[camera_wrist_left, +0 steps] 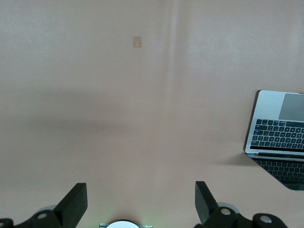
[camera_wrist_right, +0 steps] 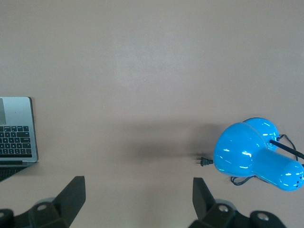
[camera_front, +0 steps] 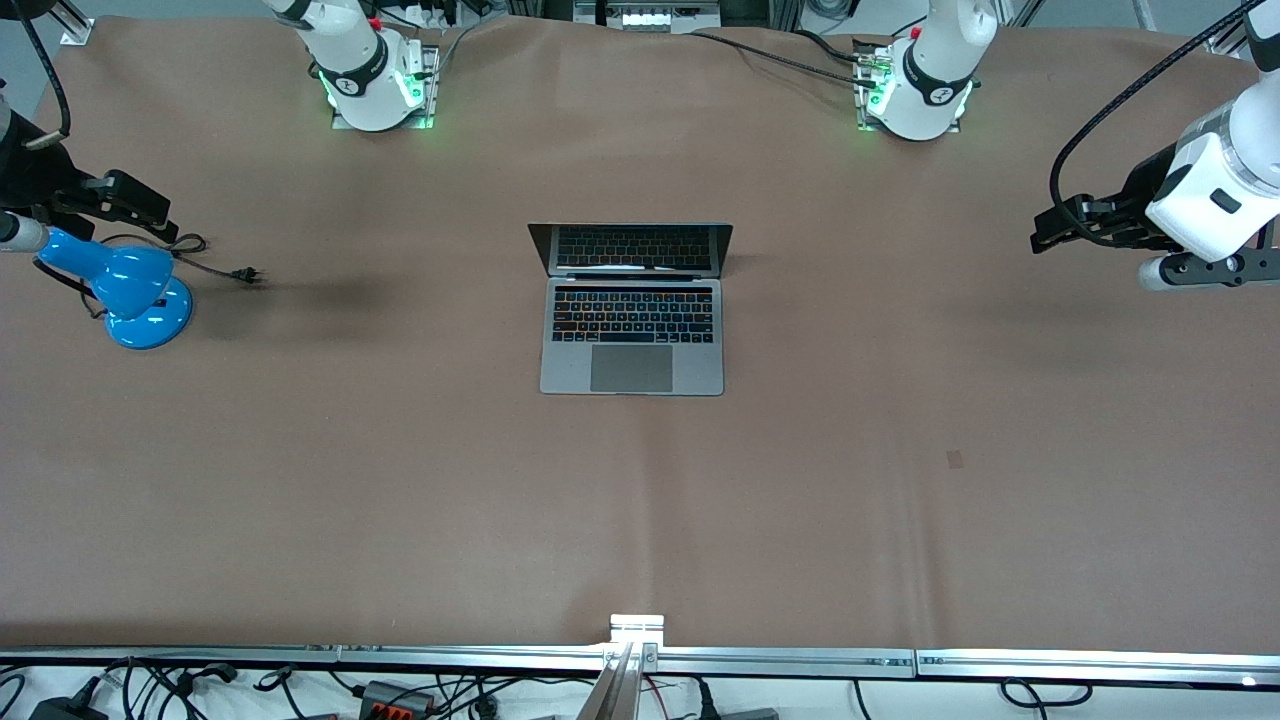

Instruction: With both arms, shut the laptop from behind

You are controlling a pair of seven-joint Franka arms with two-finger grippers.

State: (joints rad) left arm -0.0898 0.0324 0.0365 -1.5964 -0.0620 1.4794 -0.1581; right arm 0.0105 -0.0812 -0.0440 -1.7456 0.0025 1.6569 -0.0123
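The brown-covered table is bare along the edge nearest the front camera, apart from a small darker patch toward the left arm's end.

Farther in, at the middle of the table between the two arms' ends, sits the laptop. It is open, its silver-grey base flat on the cover with the grey trackpad on the side nearer the front camera and the black keyboard above it. The dark screen stands up at the edge closest to the robot bases, facing the front camera, and mirrors the keys. Nothing touches it.

At about the same depth, toward the right arm's end, a blue desk lamp rests on its round base, shade tilted. Its black cord trails across the cover and ends in a plug lying loose between lamp and laptop, well apart from the laptop.

The right gripper hangs in the air over the table near the lamp, well apart from the laptop; its fingers are spread wide with only table between them. The left gripper hangs over bare table at the left arm's end, also well apart from the laptop, its fingers likewise spread and holding nothing.

Farthest from the front camera, both white arm bases glow green.
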